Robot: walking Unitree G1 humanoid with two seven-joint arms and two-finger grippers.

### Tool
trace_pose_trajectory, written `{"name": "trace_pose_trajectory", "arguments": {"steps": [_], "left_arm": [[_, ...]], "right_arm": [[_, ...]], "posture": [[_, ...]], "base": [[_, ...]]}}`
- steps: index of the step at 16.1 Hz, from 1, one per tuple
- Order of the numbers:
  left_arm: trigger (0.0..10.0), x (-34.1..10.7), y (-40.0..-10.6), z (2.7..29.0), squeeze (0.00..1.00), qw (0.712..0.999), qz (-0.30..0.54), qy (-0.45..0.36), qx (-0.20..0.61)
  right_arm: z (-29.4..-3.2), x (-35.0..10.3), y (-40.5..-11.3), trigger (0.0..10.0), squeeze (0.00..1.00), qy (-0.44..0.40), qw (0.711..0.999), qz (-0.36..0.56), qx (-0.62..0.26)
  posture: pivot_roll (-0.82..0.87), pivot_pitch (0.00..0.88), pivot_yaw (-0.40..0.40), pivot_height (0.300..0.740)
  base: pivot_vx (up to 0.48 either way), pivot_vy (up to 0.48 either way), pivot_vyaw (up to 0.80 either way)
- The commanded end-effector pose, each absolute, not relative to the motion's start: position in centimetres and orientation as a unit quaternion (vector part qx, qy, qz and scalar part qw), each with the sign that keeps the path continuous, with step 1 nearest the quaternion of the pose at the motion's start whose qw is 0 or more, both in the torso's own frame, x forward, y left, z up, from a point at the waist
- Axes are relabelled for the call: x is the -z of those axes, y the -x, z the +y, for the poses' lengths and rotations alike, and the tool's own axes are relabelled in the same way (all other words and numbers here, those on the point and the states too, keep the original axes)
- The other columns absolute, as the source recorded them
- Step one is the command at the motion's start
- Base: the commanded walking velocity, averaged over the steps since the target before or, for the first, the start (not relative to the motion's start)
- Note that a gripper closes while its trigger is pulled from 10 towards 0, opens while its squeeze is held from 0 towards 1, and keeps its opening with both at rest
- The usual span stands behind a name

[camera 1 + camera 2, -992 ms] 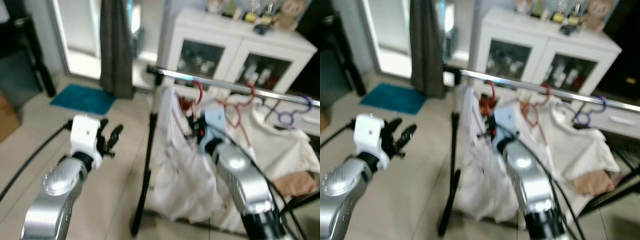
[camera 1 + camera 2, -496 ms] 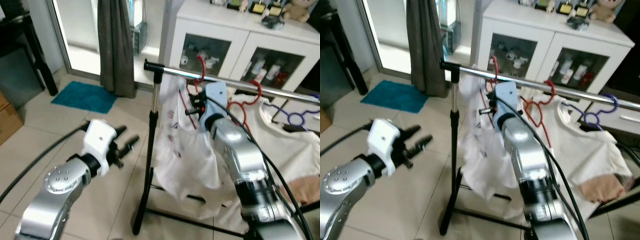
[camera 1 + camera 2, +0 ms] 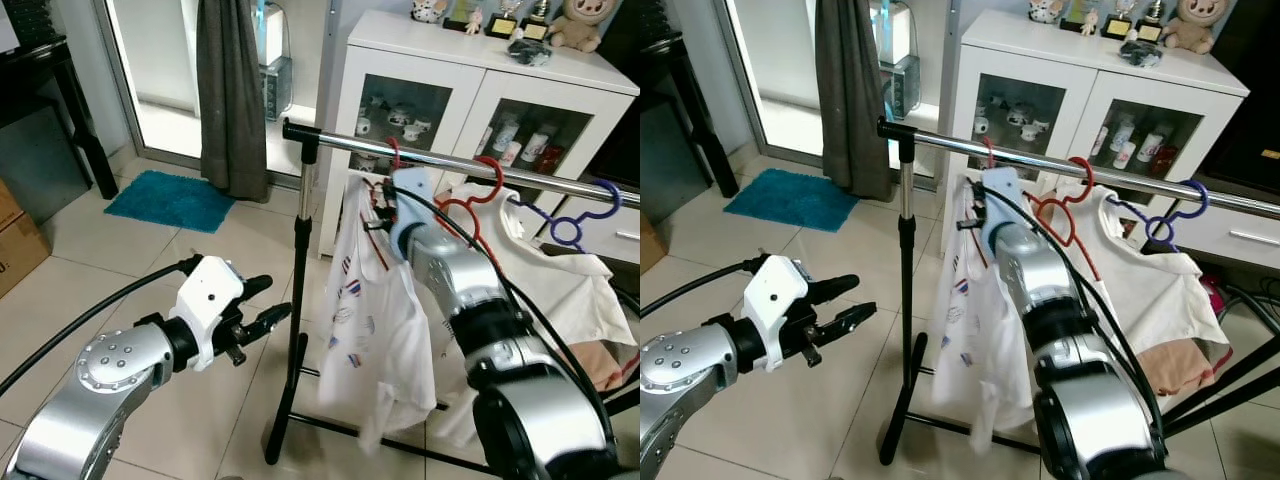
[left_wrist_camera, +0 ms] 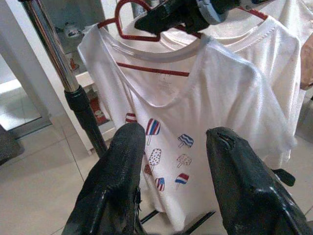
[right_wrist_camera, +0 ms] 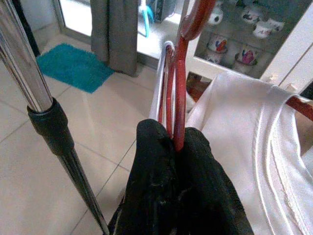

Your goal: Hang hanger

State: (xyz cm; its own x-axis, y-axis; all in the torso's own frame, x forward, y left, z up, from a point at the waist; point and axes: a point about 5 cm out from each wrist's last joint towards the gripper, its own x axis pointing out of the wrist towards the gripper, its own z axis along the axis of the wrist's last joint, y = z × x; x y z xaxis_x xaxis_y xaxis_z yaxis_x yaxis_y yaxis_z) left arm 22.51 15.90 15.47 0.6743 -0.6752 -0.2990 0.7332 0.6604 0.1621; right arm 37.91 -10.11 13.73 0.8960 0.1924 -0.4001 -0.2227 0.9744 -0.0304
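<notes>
My right gripper (image 5: pixel 171 142) is clenched on the neck of the red wire hanger (image 5: pixel 177 73), its two black fingers pinched together around the wire just below the hook, and that hanger carries the white T-shirt printed with small red-and-blue ice lollies (image 3: pixel 375 320). Compared with half a second ago, the hook has come down to the chrome rail of the black-legged garment rack (image 3: pixel 440 160) and the shirt now drapes straight down instead of bunching against my arm; I judge the hook is on or just about on the rail, so letting go is close, though I cannot confirm the seat from here. Beside it hang a second red hanger (image 3: pixel 490 175) and a purple hanger (image 3: pixel 590 205) with another white shirt. My left gripper (image 3: pixel 262 312) hovers low beside the rack's upright, fingers spread and empty. I can read no brand, label or lettering anywhere, only the lolly print.
</notes>
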Motion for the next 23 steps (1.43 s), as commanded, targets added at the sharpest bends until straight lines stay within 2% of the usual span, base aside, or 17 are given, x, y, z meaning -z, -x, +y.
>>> {"name": "trace_pose_trajectory", "arguments": {"steps": [1,8,11,14,15,16,17,18,19,21,23], "left_arm": [[10.0,-15.6,-22.3,15.5,0.00,0.900,0.108,-0.139,0.399],[10.0,-15.4,-22.4,15.7,0.00,0.901,0.112,-0.141,0.394],[10.0,-15.3,-22.5,15.8,0.00,0.904,0.111,-0.143,0.388],[10.0,-15.3,-22.5,15.8,0.00,0.904,0.111,-0.144,0.386],[10.0,-15.3,-22.5,15.9,0.00,0.905,0.112,-0.145,0.384],[10.0,-15.3,-22.5,16.0,0.00,0.905,0.112,-0.146,0.382],[10.0,-15.3,-22.5,16.0,0.00,0.906,0.112,-0.147,0.380],[10.0,-15.3,-22.6,16.1,0.00,0.907,0.111,-0.148,0.379],[10.0,-15.4,-22.6,16.2,0.00,0.909,0.109,-0.148,0.375],[10.0,-15.5,-23.1,16.5,0.00,0.919,0.100,-0.146,0.353],[10.0,-15.9,-24.2,17.1,0.00,0.952,0.075,-0.109,0.277]], "right_arm": [[-10.2,-13.0,-37.8,10.0,0.00,0.039,0.967,0.227,-0.108],[-9.9,-13.3,-38.5,10.0,0.00,0.021,0.971,0.213,-0.111],[-10.0,-13.5,-38.8,10.0,0.28,0.015,0.974,0.201,-0.108],[-10.0,-13.5,-38.9,10.0,0.29,0.014,0.974,0.198,-0.105],[-9.9,-13.6,-38.9,10.0,0.68,0.013,0.975,0.196,-0.105],[-9.9,-13.7,-39.0,10.0,0.78,0.012,0.975,0.194,-0.105],[-9.9,-13.8,-39.1,10.0,0.93,0.012,0.976,0.190,-0.103],[-9.9,-13.9,-39.1,10.0,0.93,0.012,0.977,0.188,-0.102],[-10.0,-14.1,-39.2,10.0,1.00,0.013,0.978,0.181,-0.099],[-10.4,-15.2,-39.4,10.0,1.00,0.015,0.984,0.151,-0.098],[-10.9,-17.2,-39.0,10.0,1.00,0.030,0.986,0.097,-0.130]], "posture": [[0.00,0.000,-0.087,0.740],[-0.01,0.000,-0.087,0.740],[-0.01,0.000,-0.087,0.740],[0.00,0.000,-0.086,0.740],[0.00,0.000,-0.087,0.740],[0.00,0.000,-0.088,0.740],[0.00,0.000,-0.088,0.740],[0.00,0.000,-0.088,0.740],[0.00,0.000,-0.088,0.740],[0.00,0.000,-0.087,0.740],[0.00,0.000,-0.086,0.740]], "base": [[0.000,0.000,0.00],[0.000,0.000,0.00],[0.000,0.000,0.00],[0.000,0.000,0.00],[0.000,0.000,0.00],[0.000,0.000,0.00],[0.000,0.000,0.00],[0.000,0.000,0.00],[0.000,0.000,0.00],[0.000,0.000,0.00],[0.000,0.000,0.00]]}}
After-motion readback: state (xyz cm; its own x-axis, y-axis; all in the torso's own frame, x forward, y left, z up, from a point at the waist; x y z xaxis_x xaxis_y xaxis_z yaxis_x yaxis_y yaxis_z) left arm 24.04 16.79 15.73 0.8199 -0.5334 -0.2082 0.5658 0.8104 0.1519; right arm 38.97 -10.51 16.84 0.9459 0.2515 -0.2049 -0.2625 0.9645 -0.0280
